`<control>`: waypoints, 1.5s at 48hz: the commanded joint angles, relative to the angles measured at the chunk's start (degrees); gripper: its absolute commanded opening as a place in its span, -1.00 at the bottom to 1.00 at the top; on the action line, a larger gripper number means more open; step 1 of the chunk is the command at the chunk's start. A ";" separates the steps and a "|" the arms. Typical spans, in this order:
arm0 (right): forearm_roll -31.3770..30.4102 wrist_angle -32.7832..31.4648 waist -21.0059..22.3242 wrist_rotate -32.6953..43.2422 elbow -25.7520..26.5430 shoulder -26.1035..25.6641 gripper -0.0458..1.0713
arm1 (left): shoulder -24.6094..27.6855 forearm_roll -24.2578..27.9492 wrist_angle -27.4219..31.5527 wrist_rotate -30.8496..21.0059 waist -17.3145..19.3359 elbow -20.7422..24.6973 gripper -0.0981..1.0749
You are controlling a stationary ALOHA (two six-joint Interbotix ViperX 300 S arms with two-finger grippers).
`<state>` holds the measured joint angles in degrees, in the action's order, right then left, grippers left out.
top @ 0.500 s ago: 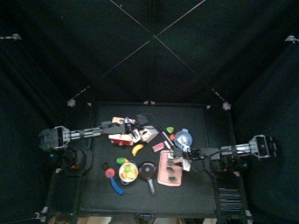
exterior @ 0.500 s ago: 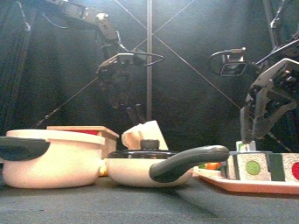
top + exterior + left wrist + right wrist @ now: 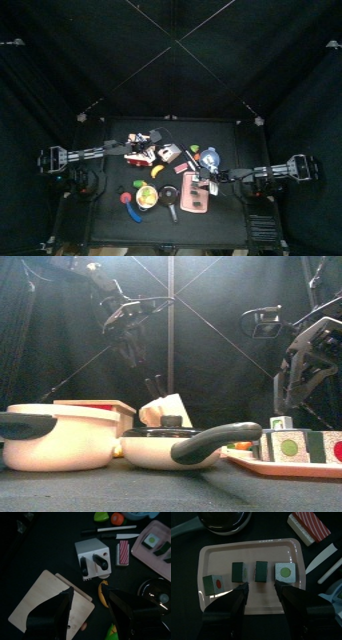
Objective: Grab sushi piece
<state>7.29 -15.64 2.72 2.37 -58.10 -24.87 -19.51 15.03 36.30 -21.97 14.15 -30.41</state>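
Right gripper [image 3: 261, 594]: hanging over the pink tray, jaws spread with nothing between them; the gap sits above the two dark pieces in the middle of the row.
Sushi pieces: four in a row on the tray, none lifted. A white-sided piece with a red centre [image 3: 215, 583] at one end, two dark-wrapped pieces [image 3: 239, 571] and [image 3: 260, 570] in the middle, a white piece with a green centre [image 3: 285, 572] at the other end.
Pink tray [image 3: 251, 547]: flat on the table near its front right, seen from above; the pieces stand apart from one another, not touching.
Beside the tray: a red-and-white striped block [image 3: 308, 526] just past one corner, and a dark pan [image 3: 224, 519] off the far rim.
Left gripper [image 3: 89, 604]: up over the left half of the table, jaws apart and empty, above a wooden board [image 3: 50, 604] and a small white knife block [image 3: 94, 557]; it is rising and turning.
Done so far: by my reading, only the approach; the right arm is lined up over the tray.
Left to do: come down onto one piece, pinch it and lift it clear. Which middle piece it means to take I cannot tell.
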 commanded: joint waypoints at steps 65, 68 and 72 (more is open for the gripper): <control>-6.94 -1.05 7.56 -0.09 6.42 17.05 0.87 | -9.93 0.79 -48.08 0.44 -5.45 -33.05 0.61; -7.38 -1.23 7.29 -0.18 6.77 18.11 0.86 | -9.93 0.79 -48.08 0.44 -5.45 -33.05 0.61; -7.73 -1.23 6.68 -0.09 7.12 19.07 0.85 | -9.93 0.88 -48.08 0.44 -5.45 -33.05 0.61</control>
<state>-0.18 -16.96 9.93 2.29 -52.21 -5.63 -29.53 15.91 -11.25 -21.53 8.79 -64.07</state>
